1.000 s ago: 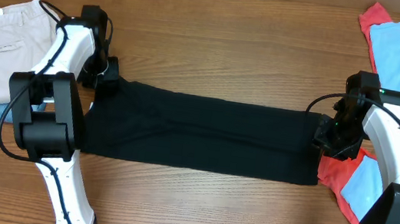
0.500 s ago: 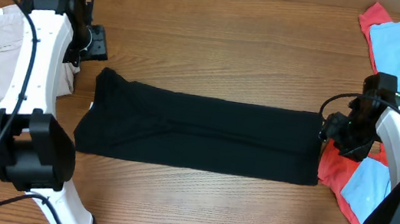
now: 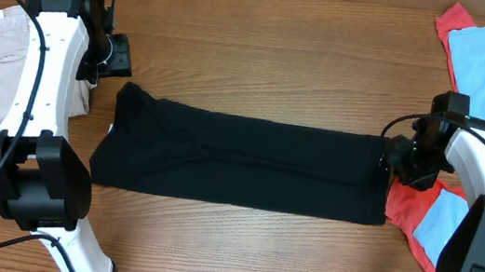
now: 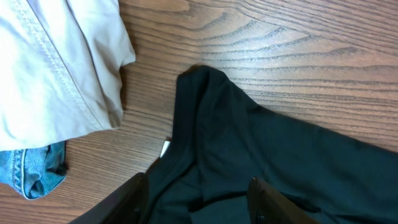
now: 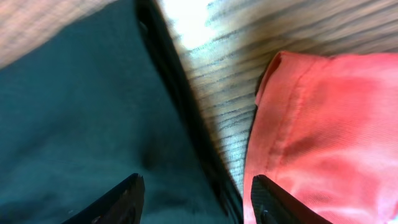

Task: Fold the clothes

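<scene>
Wood-grain table (image 3: 260,73); black shirt (image 3: 239,159) flat, long band mid-frame. L gripper (image 3: 115,55) upper left, R gripper (image 3: 397,162) right edge: both spread, empty.

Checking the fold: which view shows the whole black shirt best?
Overhead: the black shirt lies there whole, a long band. The left wrist view shows only its left end with a white label; the right wrist view only its right edge beside the red cloth.

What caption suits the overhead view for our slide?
Black garment folded into a long strip on a wooden table, left arm and right arm near its ends.
</scene>
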`<state>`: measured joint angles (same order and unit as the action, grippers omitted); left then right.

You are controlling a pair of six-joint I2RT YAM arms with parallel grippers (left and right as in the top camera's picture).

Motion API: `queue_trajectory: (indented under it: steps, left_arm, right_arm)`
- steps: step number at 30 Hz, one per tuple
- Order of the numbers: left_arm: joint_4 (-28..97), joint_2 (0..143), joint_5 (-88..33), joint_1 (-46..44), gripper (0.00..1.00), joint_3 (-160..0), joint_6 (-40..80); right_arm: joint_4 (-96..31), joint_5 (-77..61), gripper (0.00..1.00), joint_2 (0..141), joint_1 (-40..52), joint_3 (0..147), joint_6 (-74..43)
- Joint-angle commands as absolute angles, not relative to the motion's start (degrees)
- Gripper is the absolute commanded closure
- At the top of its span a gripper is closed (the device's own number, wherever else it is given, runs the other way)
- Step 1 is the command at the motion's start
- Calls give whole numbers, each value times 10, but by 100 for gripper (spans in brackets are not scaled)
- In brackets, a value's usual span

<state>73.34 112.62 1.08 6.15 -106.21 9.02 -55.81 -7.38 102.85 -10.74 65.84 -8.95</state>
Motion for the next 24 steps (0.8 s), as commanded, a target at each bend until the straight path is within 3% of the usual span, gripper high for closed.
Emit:
queue_trajectory:
  steps: [1,24]
  left_arm:
    - [735,1130,4,63,46,-1062,92]
    - [737,1130,4,63,46,-1062,90]
  right_arm:
    - [-545,-83,41,1043,-106,632,-87]
    - [-426,-170,43,1048,-106,538,-88]
